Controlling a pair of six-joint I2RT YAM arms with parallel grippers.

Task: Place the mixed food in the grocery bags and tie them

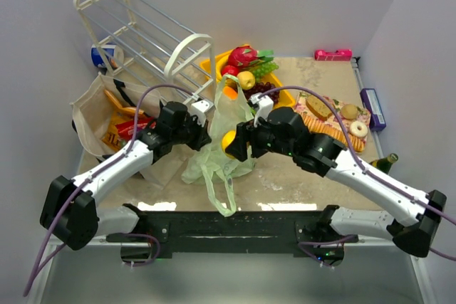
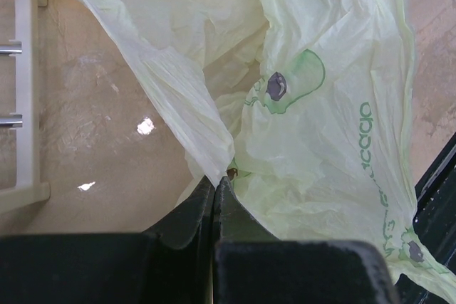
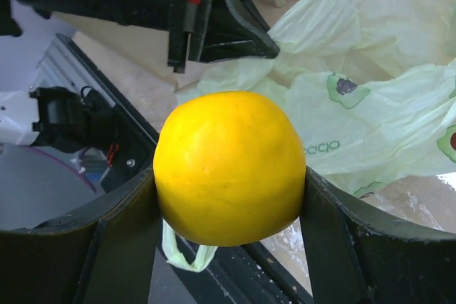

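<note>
The pale-green plastic bag (image 1: 222,144) lies crumpled at the table's middle, one handle pulled up toward the back. My left gripper (image 1: 201,135) is shut on the bag's edge; in the left wrist view (image 2: 214,179) its jaws pinch the thin film (image 2: 299,126). My right gripper (image 1: 233,144) is shut on a yellow toy fruit (image 3: 229,166), held just above the bag's right side (image 3: 370,126). The beige tote (image 1: 107,115) stands at the left with orange and red snack packets (image 1: 122,130) inside. More toy fruit (image 1: 246,69) lies in the yellow tray (image 1: 211,69) at the back.
A white wire rack (image 1: 135,30) lies tilted at the back left. A board of toy breads and doughnuts (image 1: 335,122) sits at the right, with a purple box (image 1: 372,108), a pink object (image 1: 333,54) and a bottle (image 1: 385,161) nearby.
</note>
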